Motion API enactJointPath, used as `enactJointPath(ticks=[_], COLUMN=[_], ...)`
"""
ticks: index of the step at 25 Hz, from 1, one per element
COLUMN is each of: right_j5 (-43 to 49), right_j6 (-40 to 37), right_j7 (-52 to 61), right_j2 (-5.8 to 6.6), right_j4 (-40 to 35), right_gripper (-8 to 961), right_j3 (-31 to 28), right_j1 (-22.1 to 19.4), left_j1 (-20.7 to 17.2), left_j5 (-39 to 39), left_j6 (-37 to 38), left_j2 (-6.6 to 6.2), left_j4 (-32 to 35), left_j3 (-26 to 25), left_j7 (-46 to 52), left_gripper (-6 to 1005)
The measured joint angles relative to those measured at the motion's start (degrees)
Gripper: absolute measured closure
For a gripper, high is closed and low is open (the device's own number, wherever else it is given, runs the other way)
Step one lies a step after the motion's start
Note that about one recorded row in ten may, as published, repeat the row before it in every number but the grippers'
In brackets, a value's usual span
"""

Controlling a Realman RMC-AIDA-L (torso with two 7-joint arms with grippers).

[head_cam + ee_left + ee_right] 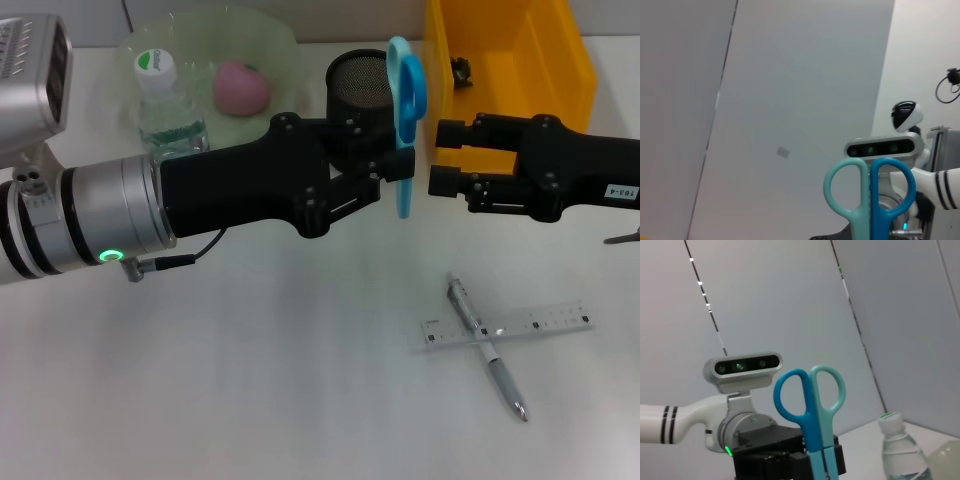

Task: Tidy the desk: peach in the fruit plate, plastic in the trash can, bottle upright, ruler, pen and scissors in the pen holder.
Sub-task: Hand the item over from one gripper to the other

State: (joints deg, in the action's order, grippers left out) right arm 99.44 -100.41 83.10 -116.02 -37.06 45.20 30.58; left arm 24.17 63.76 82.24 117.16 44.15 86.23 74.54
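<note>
The left arm reaches across from the left side, its silver wrist section with a green light near the edge, then the black forearm going to the middle. The left claw (392, 172) is closed on the scissors (405, 120), which it holds upright with the handles on top. The right arm comes in from the right side, almost level, and its black right claw (438, 157) faces the left one, just beside the scissors. Its two fingers (452, 132) stand apart, one above the other, and hold nothing.

left arm (100, 225): silver cuff, green LED | black pincers (matte)
</note>
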Motion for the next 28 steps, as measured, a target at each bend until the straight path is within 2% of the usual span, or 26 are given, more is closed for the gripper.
enactJointPath(ticks=[10, 13, 15, 28], right_j5=[0.15, 0.44, 0.88, 1.45], right_j6=[-3.24, -3.41, -3.38, -3.05], right_j7=[0.76, 0.79, 0.82, 0.84], right_j2=[0.11, -0.25, -0.64, -1.23], right_j4=[-0.12, -0.12, -0.05, 0.42], right_gripper=[234, 236, 238, 250], right_j3=[1.74, 1.74, 1.8, 1.82], right_j1=[0.51, 0.92, 1.51, 2.03], left_j1=[-0.36, -0.32, -0.23, 0.01], left_j5=[0.06, 1.29, 1.39, 1.46], left_j6=[0.71, 0.76, 0.82, 1.53], left_j2=[0.15, 0.67, 0.73, 0.88], left_j4=[-0.15, -0.19, -0.19, -0.13], left_j3=[-1.24, -1.25, -1.25, -1.24], left_j7=[-0.2, -0.28, -0.3, -0.37], left_gripper=[761, 762, 762, 762])
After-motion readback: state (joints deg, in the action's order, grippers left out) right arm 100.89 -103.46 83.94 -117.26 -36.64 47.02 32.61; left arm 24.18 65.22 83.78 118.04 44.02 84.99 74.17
